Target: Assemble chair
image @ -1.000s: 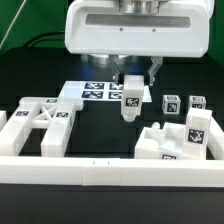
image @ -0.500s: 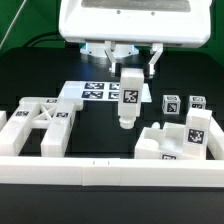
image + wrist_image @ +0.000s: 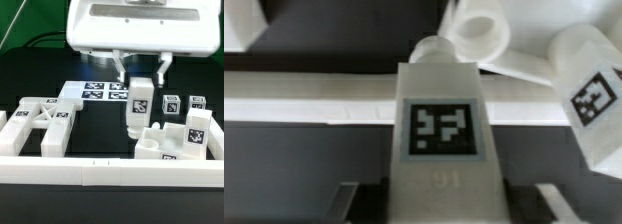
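Observation:
My gripper (image 3: 141,76) is shut on a long white post (image 3: 140,106) that carries a square tag. The post hangs upright, and its lower end is just above the near-left corner of a notched white block (image 3: 170,143) at the exterior view's right. In the wrist view the post (image 3: 445,120) fills the middle between my two fingers (image 3: 356,198), and its tip points at a rounded white part (image 3: 484,36). The X-braced frame (image 3: 40,125) lies at the exterior view's left. Two small tagged cubes (image 3: 171,104) stand behind the block.
The marker board (image 3: 95,93) lies flat behind the middle. A long low white rail (image 3: 100,172) borders the front. A larger tagged block (image 3: 197,130) stands at the far right, also seen in the wrist view (image 3: 589,95).
My gripper has carried the post toward the exterior view's right, from in front of the marker board to the edge of the notched block.

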Controlling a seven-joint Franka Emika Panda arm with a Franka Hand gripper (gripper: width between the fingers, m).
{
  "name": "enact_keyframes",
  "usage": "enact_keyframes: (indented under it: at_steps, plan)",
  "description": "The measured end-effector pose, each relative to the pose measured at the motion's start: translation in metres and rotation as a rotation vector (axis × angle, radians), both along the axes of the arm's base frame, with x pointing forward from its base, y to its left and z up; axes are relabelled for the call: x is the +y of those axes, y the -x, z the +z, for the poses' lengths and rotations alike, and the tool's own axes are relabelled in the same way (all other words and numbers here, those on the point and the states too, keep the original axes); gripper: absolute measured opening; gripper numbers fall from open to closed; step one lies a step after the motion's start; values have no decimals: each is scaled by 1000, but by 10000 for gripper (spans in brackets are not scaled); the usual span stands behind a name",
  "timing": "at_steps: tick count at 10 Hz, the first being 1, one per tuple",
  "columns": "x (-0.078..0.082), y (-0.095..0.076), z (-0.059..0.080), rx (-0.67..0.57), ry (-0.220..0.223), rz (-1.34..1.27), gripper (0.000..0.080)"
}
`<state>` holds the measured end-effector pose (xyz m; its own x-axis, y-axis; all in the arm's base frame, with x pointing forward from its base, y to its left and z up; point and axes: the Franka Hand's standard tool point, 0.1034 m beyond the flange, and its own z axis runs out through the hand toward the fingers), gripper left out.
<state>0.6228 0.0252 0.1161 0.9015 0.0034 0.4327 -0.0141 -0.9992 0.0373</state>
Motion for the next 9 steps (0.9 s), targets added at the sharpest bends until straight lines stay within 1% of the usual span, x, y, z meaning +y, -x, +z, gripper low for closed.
enact_keyframes:
  at_steps: [4,7,9]
  plan:
    - [10,9,-11,11,7,19,284]
    - [10,9,-12,8,9,21,284]
    - [10,9,-16,13,10,22,284]
